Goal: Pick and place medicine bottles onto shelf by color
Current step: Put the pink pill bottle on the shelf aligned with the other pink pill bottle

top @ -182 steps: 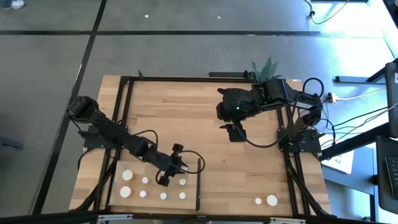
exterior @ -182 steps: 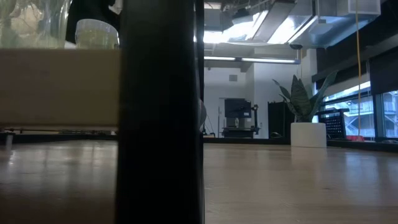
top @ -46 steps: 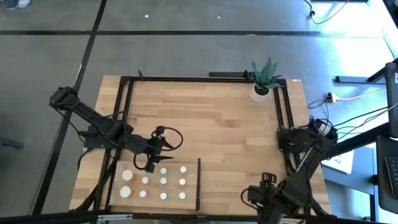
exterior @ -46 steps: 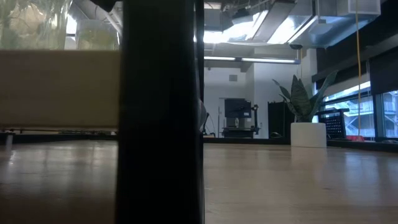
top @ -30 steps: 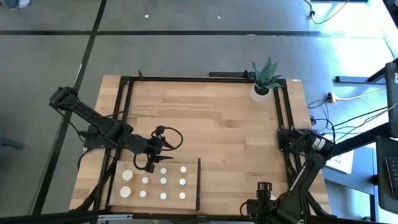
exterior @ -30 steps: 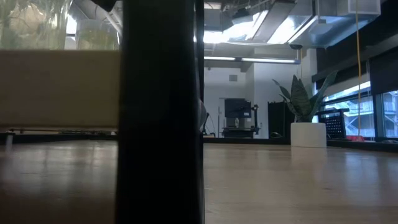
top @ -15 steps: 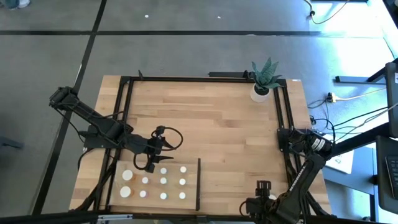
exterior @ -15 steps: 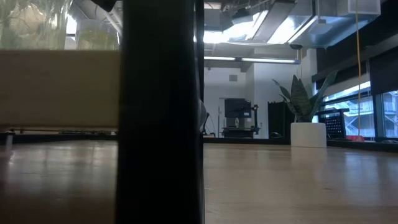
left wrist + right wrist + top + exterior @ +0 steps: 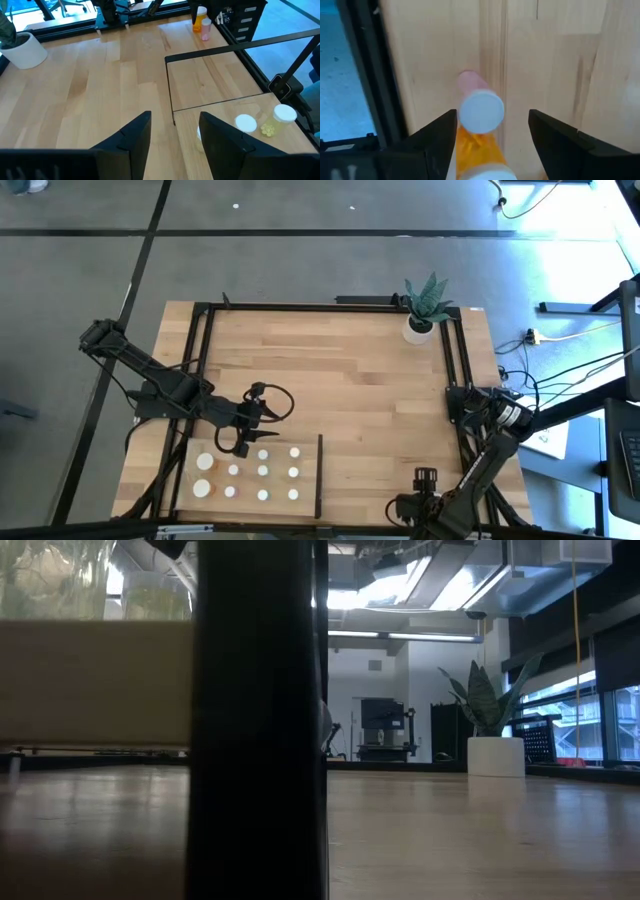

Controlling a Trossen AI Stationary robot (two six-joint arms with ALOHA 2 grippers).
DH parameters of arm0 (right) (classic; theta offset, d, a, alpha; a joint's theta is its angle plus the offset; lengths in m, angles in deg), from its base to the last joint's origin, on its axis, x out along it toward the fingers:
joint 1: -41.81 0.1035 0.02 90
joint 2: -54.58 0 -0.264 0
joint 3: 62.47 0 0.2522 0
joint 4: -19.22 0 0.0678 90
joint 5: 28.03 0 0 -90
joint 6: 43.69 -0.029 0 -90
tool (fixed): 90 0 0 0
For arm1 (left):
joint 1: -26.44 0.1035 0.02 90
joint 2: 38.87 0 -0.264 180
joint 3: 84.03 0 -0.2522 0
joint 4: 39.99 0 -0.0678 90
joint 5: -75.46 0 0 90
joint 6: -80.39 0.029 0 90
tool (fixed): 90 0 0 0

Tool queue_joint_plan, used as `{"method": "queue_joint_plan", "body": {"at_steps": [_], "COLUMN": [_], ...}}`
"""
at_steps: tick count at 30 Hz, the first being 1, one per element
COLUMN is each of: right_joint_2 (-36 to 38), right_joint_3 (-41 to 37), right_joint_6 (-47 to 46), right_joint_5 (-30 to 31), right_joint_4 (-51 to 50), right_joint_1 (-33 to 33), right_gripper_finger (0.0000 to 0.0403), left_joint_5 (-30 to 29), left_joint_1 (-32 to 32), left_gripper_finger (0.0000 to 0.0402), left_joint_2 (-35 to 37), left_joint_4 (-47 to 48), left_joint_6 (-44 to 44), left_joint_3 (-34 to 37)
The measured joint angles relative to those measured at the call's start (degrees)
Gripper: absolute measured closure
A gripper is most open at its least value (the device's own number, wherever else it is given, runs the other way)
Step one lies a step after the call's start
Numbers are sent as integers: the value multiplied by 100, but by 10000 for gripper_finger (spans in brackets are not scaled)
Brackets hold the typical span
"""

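Right gripper point(image 9: 492, 131), jaws apart, straddles pink white-capped bottle point(image 9: 476, 100) for pickup; left gripper point(image 9: 172, 131), parted and empty, waits beside pale wood shelf point(image 9: 308, 485).

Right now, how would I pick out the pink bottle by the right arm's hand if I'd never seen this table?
On the wooden table, go to the right side by the black rail, where the robot's right hand hovers, open. Two white-capped bottles stand together beneath it; the pink bottle is the smaller one, beside a larger orange bottle.
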Motion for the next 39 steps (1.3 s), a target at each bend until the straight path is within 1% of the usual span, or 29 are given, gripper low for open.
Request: {"method": "queue_joint_plan", "body": {"at_steps": [6,19,39], "right_joint_2": [0,0,0], "right_joint_3": [-273,-279,-279], "right_joint_6": [24,24,-28], "right_joint_5": [-159,-128,-101], "right_joint_4": [431,453,585], "right_joint_1": [-2,-62,-87], "right_gripper_finger": [155,159,270], "left_joint_5": [0,0,0], "left_joint_1": [0,2,0], "left_gripper_finger": [242,241,242], "left_joint_2": [0,0,-4], "left_joint_4": [0,0,0], "left_joint_6": [-9,-13,-13], "left_joint_3": [0,0,0]}}
